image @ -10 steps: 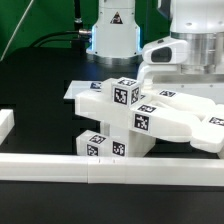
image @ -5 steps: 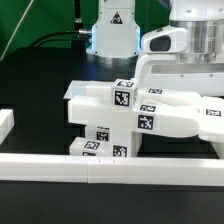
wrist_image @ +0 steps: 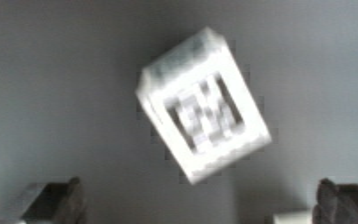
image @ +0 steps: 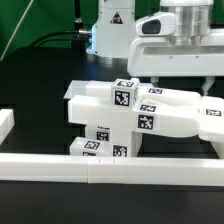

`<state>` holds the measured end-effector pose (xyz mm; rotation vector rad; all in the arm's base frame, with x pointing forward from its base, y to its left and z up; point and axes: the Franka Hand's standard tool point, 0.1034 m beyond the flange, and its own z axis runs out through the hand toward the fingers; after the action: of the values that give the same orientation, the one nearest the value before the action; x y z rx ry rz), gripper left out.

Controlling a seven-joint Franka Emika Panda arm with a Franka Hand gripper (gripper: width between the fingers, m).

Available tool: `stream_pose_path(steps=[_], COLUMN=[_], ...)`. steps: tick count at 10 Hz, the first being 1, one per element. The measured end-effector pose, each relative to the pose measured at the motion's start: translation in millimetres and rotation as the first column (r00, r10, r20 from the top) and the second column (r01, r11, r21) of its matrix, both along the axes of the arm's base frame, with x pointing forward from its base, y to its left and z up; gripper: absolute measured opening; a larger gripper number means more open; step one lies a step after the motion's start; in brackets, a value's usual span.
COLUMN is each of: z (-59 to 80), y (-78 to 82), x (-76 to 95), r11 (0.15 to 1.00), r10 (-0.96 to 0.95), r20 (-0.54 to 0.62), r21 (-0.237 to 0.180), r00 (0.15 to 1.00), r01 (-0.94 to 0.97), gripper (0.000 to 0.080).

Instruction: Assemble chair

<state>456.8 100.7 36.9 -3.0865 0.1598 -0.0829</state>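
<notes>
End effector (image: 178,80) is seen spread wide, nothing pinched. In wrist view both fingers (wrist_image: 60,198) are set well apart, w/ a tagged white top piece (wrist_image: 202,105) framed between them, farther out and not touched. This piece is shown tilted & blurred, so its tag pattern can't be read. In ext. view the chair (image: 130,118) is found just below the end effector, on the bench (image: 30,100). It is made up of stacked white pieces w/ tags, w/ a long piece laid across under the fingers. A rail (image: 100,165) is laid along the bench, lower down, in front of the chair's foot.
</notes>
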Motion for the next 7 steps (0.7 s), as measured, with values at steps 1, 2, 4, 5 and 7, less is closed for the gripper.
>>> stream_pose_path(steps=[1, 2, 4, 5, 7], z=[-0.9, -1.0, -1.4, -1.9, -12.1], y=[-3.0, -3.1, -3.2, -3.1, 1.5], x=[-2.6, -2.0, -2.2, -2.6, -12.7], r11=[1.0, 1.0, 1.0, 1.0, 1.0], r10=[-0.004, -0.004, -0.005, -0.004, 0.01], r20=[-0.003, -0.003, -0.004, -0.004, -0.005], r21=[-0.001, -0.001, -0.002, -0.002, -0.008], r00=[1.0, 1.0, 1.0, 1.0, 1.0], r01=[0.004, 0.004, 0.005, 0.004, -0.011], gripper=[0.0645, 0.0649, 0.0649, 0.0649, 0.0649])
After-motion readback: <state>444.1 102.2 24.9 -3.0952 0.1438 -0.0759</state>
